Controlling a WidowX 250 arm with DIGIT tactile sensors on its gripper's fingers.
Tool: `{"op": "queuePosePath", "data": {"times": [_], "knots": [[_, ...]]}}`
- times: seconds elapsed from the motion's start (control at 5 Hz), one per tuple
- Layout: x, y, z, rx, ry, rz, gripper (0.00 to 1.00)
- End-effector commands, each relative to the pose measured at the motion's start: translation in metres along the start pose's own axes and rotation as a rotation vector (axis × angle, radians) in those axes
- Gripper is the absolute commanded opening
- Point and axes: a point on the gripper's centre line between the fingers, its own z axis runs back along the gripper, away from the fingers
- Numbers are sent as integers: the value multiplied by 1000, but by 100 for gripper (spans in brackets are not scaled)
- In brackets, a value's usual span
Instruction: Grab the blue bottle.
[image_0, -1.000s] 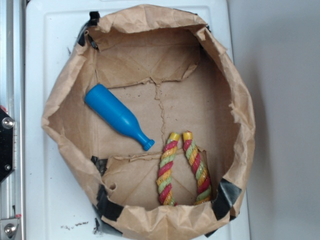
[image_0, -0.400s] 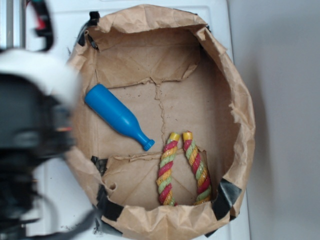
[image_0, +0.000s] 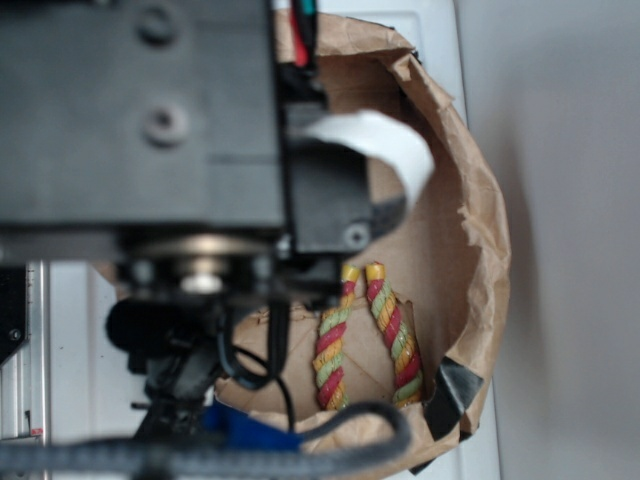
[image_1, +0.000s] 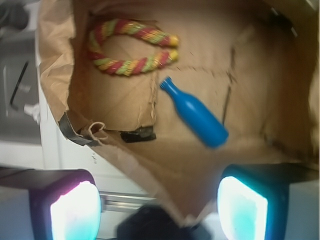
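Glowing pads, two of them, frame the gripper (image_1: 159, 210), spread wide and holding nothing. Beyond, inside one brown paper bag (image_1: 165, 165), lies one blue bottle (image_1: 195, 114) on its side; farther off, one twisted rope (image_1: 131, 46).

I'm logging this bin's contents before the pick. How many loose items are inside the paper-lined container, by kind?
Blue bottle: 1
Twisted rope, red, yellow and green: 1
Total: 2 inside the paper container
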Motion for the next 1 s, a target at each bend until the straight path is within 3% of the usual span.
{"op": "queuePosePath", "data": {"times": [0.0,0.2,0.4,0.6,0.8], "knots": [[5,20,-16,49,-135,-456,100],[10,32,-47,55,-108,-496,100],[11,46,-79,51,-29,-467,100],[-15,37,-96,31,12,-460,100],[-15,37,-96,31,12,-460,100]]}}
